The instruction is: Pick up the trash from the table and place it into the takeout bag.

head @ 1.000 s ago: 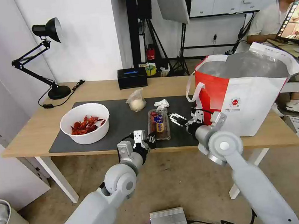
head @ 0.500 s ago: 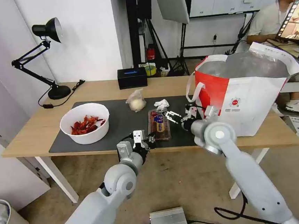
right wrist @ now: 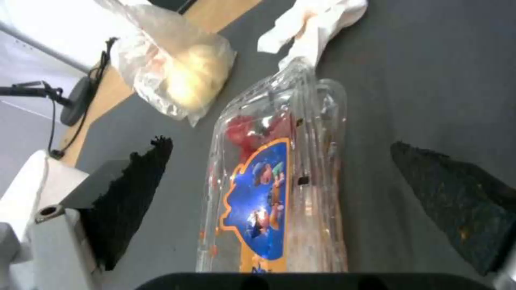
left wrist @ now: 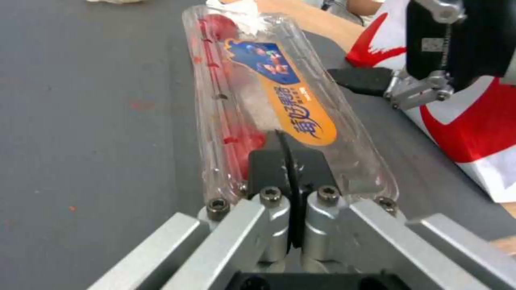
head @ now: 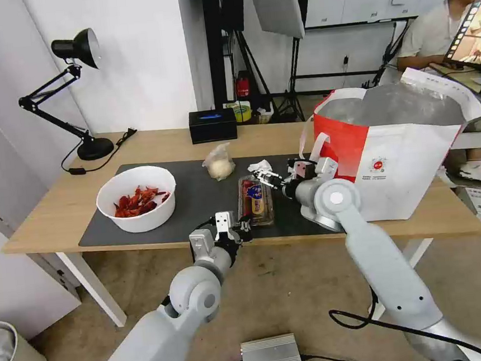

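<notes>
where wrist shows, right tool [head: 264,177] spread.

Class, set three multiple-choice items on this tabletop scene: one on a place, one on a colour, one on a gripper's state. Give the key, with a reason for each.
1. Where is the clear plastic tray?
A. On the dark grey mat
B. Inside the takeout bag
C. In the white bowl

2. What colour are the shells in the bowl?
A. Green
B. Red
C. Blue

3. How is the right gripper?
A. Shut on the tissue
B. Shut on the tray
C. Open over the tray

Key: 1 A, the tray lies flat on the mat. 2 B, the bowl holds red shells. 3 C, in the right wrist view its fingers stand apart, either side of the tray.
</notes>
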